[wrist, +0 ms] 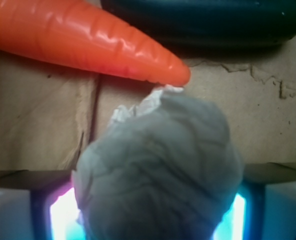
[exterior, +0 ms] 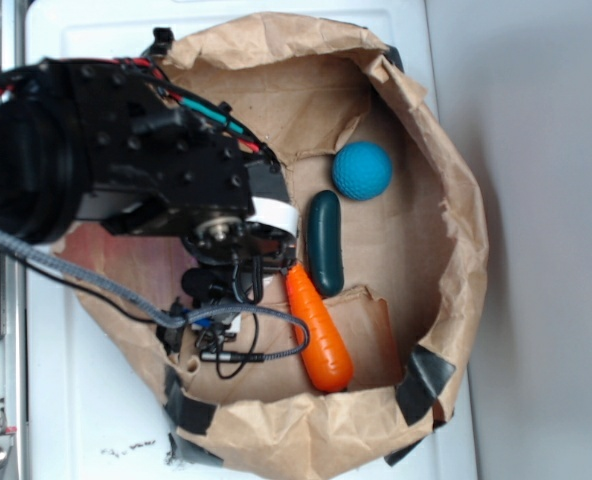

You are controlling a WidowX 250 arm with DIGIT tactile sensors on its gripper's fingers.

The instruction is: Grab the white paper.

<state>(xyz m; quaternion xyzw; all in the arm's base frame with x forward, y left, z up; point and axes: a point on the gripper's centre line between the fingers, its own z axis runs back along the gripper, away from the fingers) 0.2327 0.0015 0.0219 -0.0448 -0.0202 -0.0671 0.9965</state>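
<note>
The white paper (wrist: 158, 165), a wrinkled off-white wad, fills the lower middle of the wrist view. It spans the whole gap between my gripper's (wrist: 148, 220) two fingers (wrist: 18, 210), and its sides press against the glowing pads left and right. The gripper is shut on it. In the exterior view the gripper (exterior: 261, 248) points down inside the bag, just left of the carrot's tip. There the black arm hides most of the wad.
An orange carrot (exterior: 316, 330) lies just beyond the wad, its tip almost touching it (wrist: 178, 75). A dark green cucumber (exterior: 325, 242) and a blue ball (exterior: 362, 170) lie further right. All sit inside an opened brown paper bag (exterior: 456, 220) with raised walls. Cables (exterior: 246, 340) hang below the wrist.
</note>
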